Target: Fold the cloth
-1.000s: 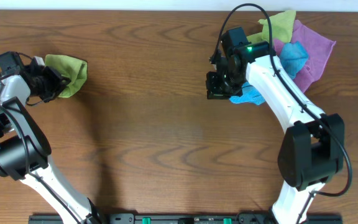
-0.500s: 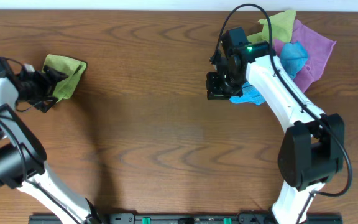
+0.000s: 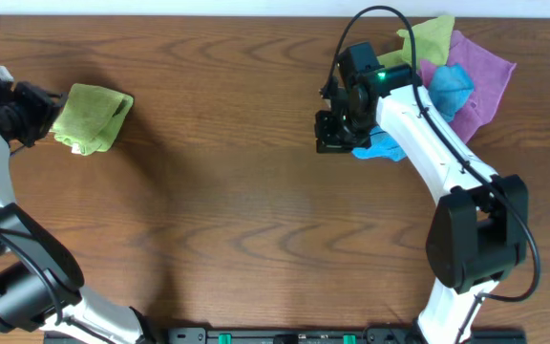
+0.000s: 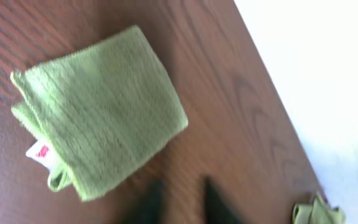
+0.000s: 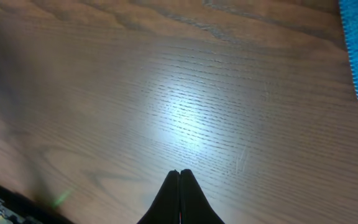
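Evidently almost finished: found the right gripper [image 5: 179,186] pressed closed on nothing over the table [image 3: 256,210], and the left gripper [image 4: 180,202] nearly closed and empty, raised clear of the cloth [image 4: 98,112]. Saw it lying folded into a small layered packet at the far left; judged only tidying left, if anything.

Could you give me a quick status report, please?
Left gripper nearly shut, off the lime-green cloth. Right gripper shut over bare table. Cloth folded, white tag showing, lying free. Nothing in the way.
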Controlling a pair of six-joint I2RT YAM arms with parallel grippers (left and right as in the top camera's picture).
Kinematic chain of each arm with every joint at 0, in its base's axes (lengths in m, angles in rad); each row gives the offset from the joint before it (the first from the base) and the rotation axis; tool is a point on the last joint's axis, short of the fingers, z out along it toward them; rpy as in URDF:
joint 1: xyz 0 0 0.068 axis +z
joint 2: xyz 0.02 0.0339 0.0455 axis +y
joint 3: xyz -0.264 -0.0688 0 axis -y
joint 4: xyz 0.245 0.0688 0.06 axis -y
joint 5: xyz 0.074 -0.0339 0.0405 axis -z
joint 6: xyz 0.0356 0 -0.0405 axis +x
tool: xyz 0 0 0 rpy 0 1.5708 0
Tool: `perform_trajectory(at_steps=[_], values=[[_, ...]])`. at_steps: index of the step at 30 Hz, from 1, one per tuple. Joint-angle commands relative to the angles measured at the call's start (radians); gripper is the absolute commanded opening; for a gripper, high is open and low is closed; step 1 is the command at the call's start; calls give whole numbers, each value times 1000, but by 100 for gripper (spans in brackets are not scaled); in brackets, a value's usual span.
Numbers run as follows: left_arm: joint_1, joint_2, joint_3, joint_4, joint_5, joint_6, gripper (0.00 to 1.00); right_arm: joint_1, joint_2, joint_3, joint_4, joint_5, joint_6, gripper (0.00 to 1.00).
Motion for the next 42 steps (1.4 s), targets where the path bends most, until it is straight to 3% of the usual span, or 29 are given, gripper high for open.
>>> perform_trajectory(at_steps=[1, 7, 12, 23, 32, 38, 42], values=[[-24, 69, 0, 32, -28, -113, 6, 12, -21, 18, 6, 1, -16, 2], [-89, 236, 0, 86, -33, -233, 6, 16, -21, 18, 6, 1, -16, 2], [-106, 315, 0, 88, -60, -248, 6, 17, -21, 18, 2, 1, -16, 2], [-121, 326, 0, 93, -216, -237, 6, 17, -21, 18, -3, 1, -16, 2], [-171, 327, 0, 225, -268, -294, 6, 17, -21, 18, -3, 1, -20, 2], [-189, 326, 1, 244, -264, -272, 6, 17, -21, 18, 1, 1, -22, 2], [-177, 293, 13, 217, -258, -170, 6, 17, -21, 18, -3, 2, -36, 2]])
